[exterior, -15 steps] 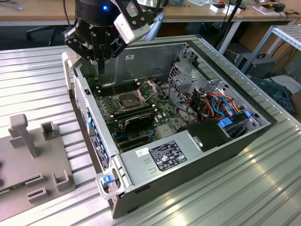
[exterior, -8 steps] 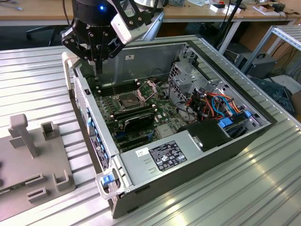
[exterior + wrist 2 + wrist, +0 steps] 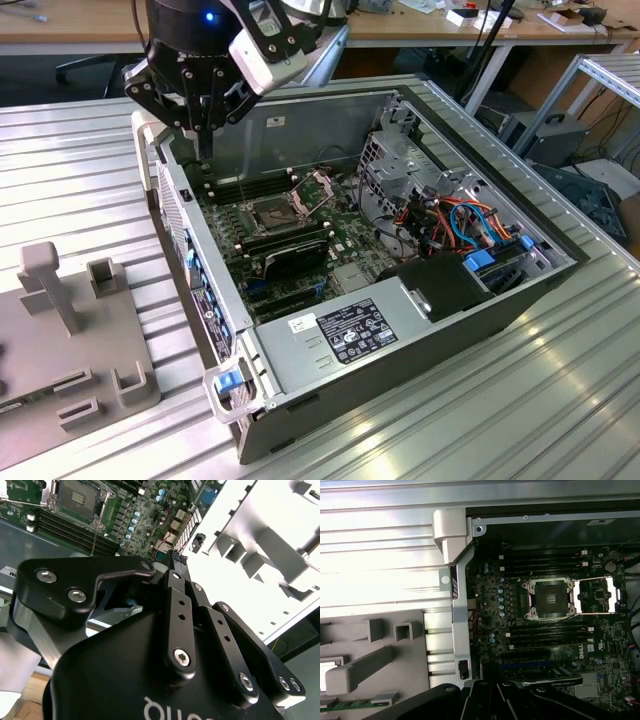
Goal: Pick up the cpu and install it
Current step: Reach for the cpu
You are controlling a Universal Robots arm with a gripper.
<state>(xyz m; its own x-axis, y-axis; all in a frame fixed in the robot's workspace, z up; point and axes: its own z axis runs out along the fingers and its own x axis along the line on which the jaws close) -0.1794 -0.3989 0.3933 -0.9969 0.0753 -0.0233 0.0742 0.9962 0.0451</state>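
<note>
Aluminium slatted table (image 3: pixel 90 150), wooden desks (image 3: pixel 70 25) behind

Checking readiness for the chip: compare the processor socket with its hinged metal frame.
The socket is a dark square bed lying flat on the motherboard; the hinged frame is bright metal, swung open beside it. The socket has a filled face; the frame is an open window with board showing through. Both are squarish, between the memory rows.

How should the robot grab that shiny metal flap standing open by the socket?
Probably by its free top edge, coming from above. The flap is a thin frame tilted up off the socket and hinged low, so that edge is clear to pinch.
</note>
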